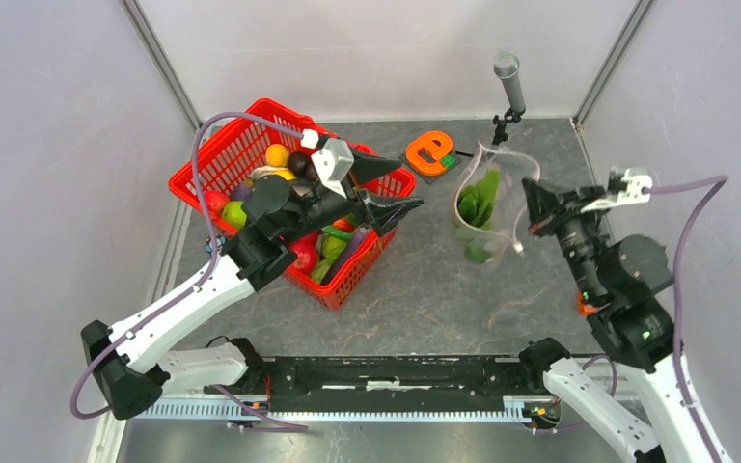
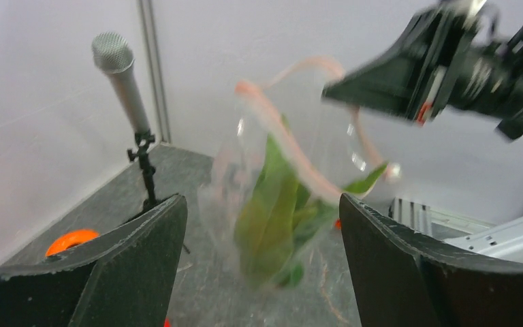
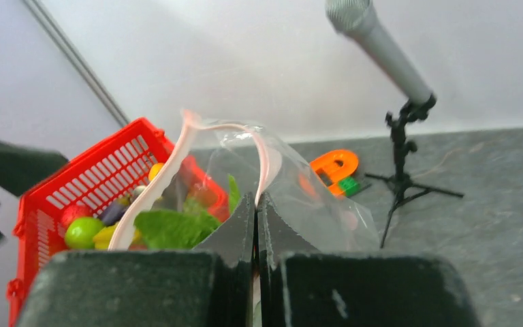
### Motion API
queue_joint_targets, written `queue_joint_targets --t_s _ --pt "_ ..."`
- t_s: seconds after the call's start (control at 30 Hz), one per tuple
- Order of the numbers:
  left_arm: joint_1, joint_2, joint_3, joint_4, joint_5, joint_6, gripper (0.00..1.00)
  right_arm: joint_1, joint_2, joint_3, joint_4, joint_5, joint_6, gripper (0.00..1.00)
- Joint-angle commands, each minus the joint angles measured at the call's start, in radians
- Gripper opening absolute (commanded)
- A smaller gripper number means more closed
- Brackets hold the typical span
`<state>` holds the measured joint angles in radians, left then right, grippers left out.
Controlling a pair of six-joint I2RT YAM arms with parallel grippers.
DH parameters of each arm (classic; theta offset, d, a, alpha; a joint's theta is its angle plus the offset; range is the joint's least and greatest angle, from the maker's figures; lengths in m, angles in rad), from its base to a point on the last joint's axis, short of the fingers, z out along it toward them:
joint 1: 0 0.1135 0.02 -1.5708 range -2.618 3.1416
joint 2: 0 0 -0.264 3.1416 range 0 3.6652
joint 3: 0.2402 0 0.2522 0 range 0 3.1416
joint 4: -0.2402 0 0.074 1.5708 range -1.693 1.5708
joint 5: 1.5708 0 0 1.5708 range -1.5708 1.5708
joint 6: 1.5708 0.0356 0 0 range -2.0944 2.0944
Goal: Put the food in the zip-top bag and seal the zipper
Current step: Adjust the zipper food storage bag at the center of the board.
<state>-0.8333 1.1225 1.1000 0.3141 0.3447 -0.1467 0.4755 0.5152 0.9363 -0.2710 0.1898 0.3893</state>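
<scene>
The clear zip-top bag [image 1: 502,183] hangs upright at the right of the table with its mouth open. A green leafy vegetable [image 1: 483,198] and a smaller green piece [image 1: 480,253] are inside it. My right gripper [image 1: 533,207] is shut on the bag's mouth edge at the pinkish zipper [image 3: 177,163], with the jaws pressed together [image 3: 255,201]. My left gripper [image 1: 407,190] is open and empty above the red basket's right side. It faces the bag [image 2: 245,170] from a distance, and the leaf [image 2: 269,211] shows between its fingers. More toy food [image 1: 276,154] lies in the basket.
The red mesh basket [image 1: 214,154] with several toy pieces stands at the back left. An orange letter-shaped toy [image 1: 431,152] lies behind the bag. A microphone on a small stand [image 1: 509,82] is at the back right. Grey walls close three sides.
</scene>
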Motion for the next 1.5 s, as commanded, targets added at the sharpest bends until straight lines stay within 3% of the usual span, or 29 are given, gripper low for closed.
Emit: queue_joint_targets --t_s 0.0,0.23,0.43,0.53,0.63,0.77,0.9,1.07,1.37,1.47 --pt "0.000 -0.027 -0.007 -0.127 -0.104 0.070 0.88 -0.001 0.124 0.203 -0.040 0.056 -0.138 0.00" --pt "0.002 -0.077 -0.044 -0.243 -0.314 0.110 0.94 0.000 0.383 0.012 -0.220 -0.224 -0.022 0.00" --pt "0.008 -0.111 -0.039 -0.303 -0.410 0.123 0.98 0.000 0.172 -0.004 0.014 -0.156 0.006 0.06" --pt "0.016 -0.101 -0.022 -0.364 -0.469 0.134 1.00 0.000 0.153 0.050 0.026 -0.173 -0.027 0.07" --pt "0.033 -0.082 -0.009 -0.433 -0.526 0.133 1.00 0.000 0.139 -0.008 0.045 -0.149 -0.003 0.08" --pt "0.097 -0.083 -0.026 -0.492 -0.588 0.067 1.00 0.000 0.186 -0.022 -0.070 -0.074 0.043 0.05" --pt "0.247 -0.083 -0.027 -0.566 -0.491 -0.016 1.00 0.001 0.067 -0.098 0.008 0.032 0.069 0.07" --pt "0.343 -0.046 -0.014 -0.614 -0.354 -0.022 1.00 0.000 0.022 -0.013 -0.050 0.135 0.002 0.08" --pt "0.400 0.187 0.071 -0.750 0.027 -0.008 0.97 0.000 0.055 0.017 -0.080 0.077 -0.018 0.08" --pt "0.401 0.216 0.060 -0.768 0.075 0.004 0.96 0.000 0.077 -0.003 -0.082 0.052 -0.008 0.08"
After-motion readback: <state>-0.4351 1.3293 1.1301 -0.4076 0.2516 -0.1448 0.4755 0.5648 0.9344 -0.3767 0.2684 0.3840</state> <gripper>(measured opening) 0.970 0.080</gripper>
